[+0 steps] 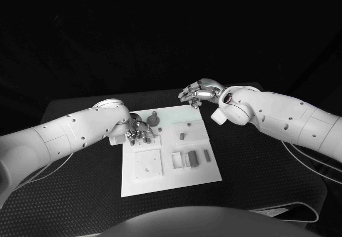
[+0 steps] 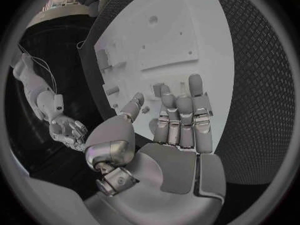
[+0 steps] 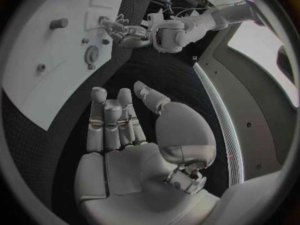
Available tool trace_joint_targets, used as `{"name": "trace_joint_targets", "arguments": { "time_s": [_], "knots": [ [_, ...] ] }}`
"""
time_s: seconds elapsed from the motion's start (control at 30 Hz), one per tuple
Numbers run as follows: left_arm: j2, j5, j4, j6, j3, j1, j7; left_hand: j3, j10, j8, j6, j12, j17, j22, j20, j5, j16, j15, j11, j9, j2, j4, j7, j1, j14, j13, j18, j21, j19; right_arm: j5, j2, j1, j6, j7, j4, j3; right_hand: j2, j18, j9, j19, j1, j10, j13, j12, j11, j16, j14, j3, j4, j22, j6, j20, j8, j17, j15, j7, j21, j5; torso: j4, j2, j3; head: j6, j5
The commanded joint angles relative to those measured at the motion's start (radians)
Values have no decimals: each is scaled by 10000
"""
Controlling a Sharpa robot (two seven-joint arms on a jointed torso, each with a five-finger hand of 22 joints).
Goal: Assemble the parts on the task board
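Centrally, white task board on black table, perhaps textured, dark backdrop

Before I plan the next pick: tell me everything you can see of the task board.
The task board is a flat white rectangular plate lying on the black table, with raised square panels and small holes. Small grey parts lie on it. The left robot hand is over its left edge; contact is unclear. The right robot hand is beyond its far edge.
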Motion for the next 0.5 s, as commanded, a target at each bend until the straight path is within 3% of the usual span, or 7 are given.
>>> {"name": "trace_joint_targets", "arguments": {
  "time_s": [0.03,0.13,0.3,0.5],
  "knots": [
    [-71,119,115,83,11,9,135,54,6,35,88,38,13,200,-4,-47,0,29,11,-19,-39,-4,-13,88,-36,10,-149,-23,-34,-19,0,-10,135,64,6,2,5,206,-17,56,-83,-32,-17,42,16,-45,-6,-14,32,138,4,-29,-40,-17,-88,84,-35,36,7,0,-1,21,-15],
    [-172,119,227,134,25,13,129,53,8,40,109,40,13,200,-4,-46,2,26,6,-27,-54,-2,-19,83,-34,9,-149,-21,-32,-19,-4,-12,136,64,-6,2,4,206,-17,56,-84,-32,-18,43,16,-44,-6,-14,31,138,4,-29,-40,-17,-87,84,-35,36,7,-2,-1,26,-20],
    [-381,124,456,12,174,77,291,89,-7,18,107,34,6,201,-9,-47,-7,10,2,-70,-60,-49,-20,163,-46,2,-149,-18,-33,-19,-10,-17,130,66,-9,2,4,206,-17,56,-84,-32,-18,43,16,-44,-6,-14,31,138,4,-29,-40,-17,-87,84,-34,36,14,-3,-5,55,-26],
    [-614,132,637,-146,363,422,198,87,-2,-6,84,43,4,202,-10,-47,-4,3,10,-101,-115,-67,-11,197,-40,2,-149,-11,-20,-19,-15,-19,124,66,-17,2,4,206,-17,57,-84,-32,-19,44,16,-43,-6,-13,30,139,3,-29,-40,-18,-87,84,-34,36,19,-8,-3,108,-10]
  ]
}}
